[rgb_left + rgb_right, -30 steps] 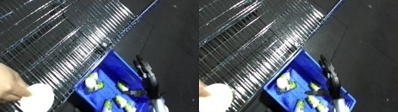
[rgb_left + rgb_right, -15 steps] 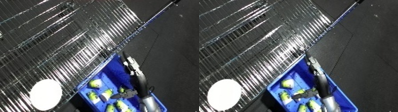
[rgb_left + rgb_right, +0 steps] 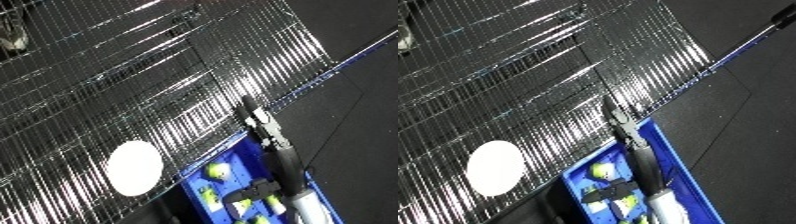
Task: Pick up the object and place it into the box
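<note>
A white round disc [image 3: 133, 167] lies flat on the wire rack [image 3: 133, 90], near its lower edge. Just to its right stands the blue bin [image 3: 675, 161], holding several yellow-green objects [image 3: 218, 171]. My right arm comes up from the lower edge over the bin. Its black right hand [image 3: 258, 121] stretches out open past the bin's far rim to the edge of the rack. It holds nothing and is well to the right of the disc. My left hand shows in neither view.
The wire rack fills the upper left of both views, and a thin blue rail [image 3: 740, 47] runs along its right edge. Dark floor [image 3: 753, 125] lies to the right of the rack and bin.
A person's hand that held the white disc at the lower left has withdrawn, leaving it on the rack. The camera has tilted. My right hand has reached up from over the bin to the rack.
</note>
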